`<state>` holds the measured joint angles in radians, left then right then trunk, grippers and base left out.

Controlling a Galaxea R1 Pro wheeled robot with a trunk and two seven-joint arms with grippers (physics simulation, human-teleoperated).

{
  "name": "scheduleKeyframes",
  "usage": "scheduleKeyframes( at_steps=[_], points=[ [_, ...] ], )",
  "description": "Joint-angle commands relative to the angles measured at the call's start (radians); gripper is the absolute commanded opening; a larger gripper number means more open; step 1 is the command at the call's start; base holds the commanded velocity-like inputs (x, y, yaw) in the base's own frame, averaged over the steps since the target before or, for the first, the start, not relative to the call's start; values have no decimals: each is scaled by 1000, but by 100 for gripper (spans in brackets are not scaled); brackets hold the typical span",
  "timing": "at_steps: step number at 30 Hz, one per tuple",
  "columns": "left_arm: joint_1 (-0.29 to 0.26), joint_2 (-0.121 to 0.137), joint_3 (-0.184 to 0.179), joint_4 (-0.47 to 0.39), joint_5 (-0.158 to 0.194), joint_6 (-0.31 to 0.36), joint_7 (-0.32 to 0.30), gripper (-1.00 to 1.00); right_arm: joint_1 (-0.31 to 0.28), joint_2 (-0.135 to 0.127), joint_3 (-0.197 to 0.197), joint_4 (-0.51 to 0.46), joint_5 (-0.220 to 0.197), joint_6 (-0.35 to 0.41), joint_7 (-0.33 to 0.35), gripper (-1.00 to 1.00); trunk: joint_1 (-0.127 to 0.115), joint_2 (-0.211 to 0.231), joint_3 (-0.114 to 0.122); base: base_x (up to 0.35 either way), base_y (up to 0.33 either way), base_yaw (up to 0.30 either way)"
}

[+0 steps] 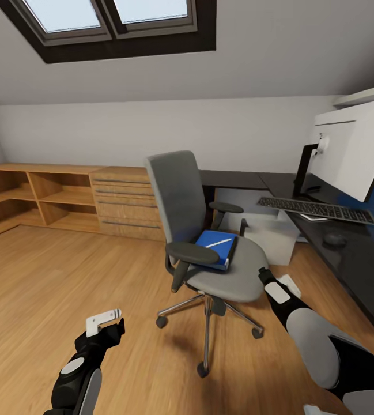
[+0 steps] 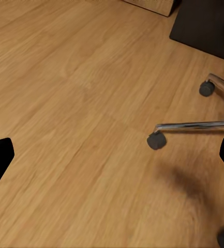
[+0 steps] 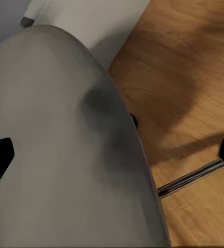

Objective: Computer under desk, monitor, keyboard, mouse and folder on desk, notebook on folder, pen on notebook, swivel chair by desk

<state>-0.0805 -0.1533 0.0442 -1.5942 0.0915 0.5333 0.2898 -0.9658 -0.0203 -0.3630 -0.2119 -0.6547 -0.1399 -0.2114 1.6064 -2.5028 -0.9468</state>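
The folder lies on the swivel chair seat, pen atop, awaiting transfer. The right pincer hangs spread beside that seat, likely to reach it; the left pincer hangs released, well away.

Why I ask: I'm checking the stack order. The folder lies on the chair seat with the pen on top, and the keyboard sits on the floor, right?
Not quite. In the head view the keyboard sits on the desk, beside the monitor. The folder does lie on the chair seat with the pen on top.

blue folder with pen on grey swivel chair seat
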Motion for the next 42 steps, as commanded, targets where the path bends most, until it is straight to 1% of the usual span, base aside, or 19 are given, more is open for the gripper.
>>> scheduleKeyframes(
  at_steps=[1,2,6,10,15,18,19,21,23,24,26,28,35,42],
  points=[
    [-1,-1,0,-1,10,4,6,100,-1,0,4,0,-21,-4,-2,100,0,0,-1,188,0,0],
    [-1,-1,0,-1,10,4,6,100,-1,0,4,0,-29,-3,-2,100,0,0,-1,250,0,0],
    [-1,0,0,-1,10,4,7,100,-1,0,4,-1,-35,-2,-2,100,0,0,-1,156,0,0],
    [-1,-1,0,-1,10,4,6,100,-1,-1,5,-1,-36,24,-1,100,0,0,-1,92,0,0],
    [-1,-1,0,0,10,4,6,100,-1,0,4,-1,-38,65,0,100,0,0,-1,226,0,0],
    [0,-3,0,0,13,4,7,100,-1,-3,5,-1,-67,113,-1,100,0,0,-1,38,0,0],
    [-1,-5,-2,0,14,4,7,100,-1,-4,6,-1,-95,130,-1,100,0,0,-1,9,0,0],
    [-1,-6,-2,0,14,4,8,100,-1,-8,6,-1,-112,137,-2,100,0,0,-1,5,0,0],
    [-1,-6,-3,0,24,4,9,100,-1,-17,6,-1,-120,141,-2,100,1,-1,-9,2,0,0],
    [0,-6,-3,0,37,4,9,100,-1,-19,6,-1,-122,142,-2,100,1,-1,-13,0,0,0],
    [-1,-6,-3,0,50,3,9,100,-1,-21,6,-1,-124,150,-2,100,2,-2,-20,0,0,0],
    [-1,-6,-3,0,54,3,9,100,-1,-21,6,-1,-124,154,-2,100,3,-2,-28,0,0,0],
    [0,-6,-2,0,57,4,9,100,-1,-22,6,-2,-125,158,-1,100,3,-2,-27,0,0,25],
    [-1,-5,-1,0,57,4,8,100,-1,-21,6,-3,-125,158,0,100,3,-2,-21,0,0,158]
  ],
)
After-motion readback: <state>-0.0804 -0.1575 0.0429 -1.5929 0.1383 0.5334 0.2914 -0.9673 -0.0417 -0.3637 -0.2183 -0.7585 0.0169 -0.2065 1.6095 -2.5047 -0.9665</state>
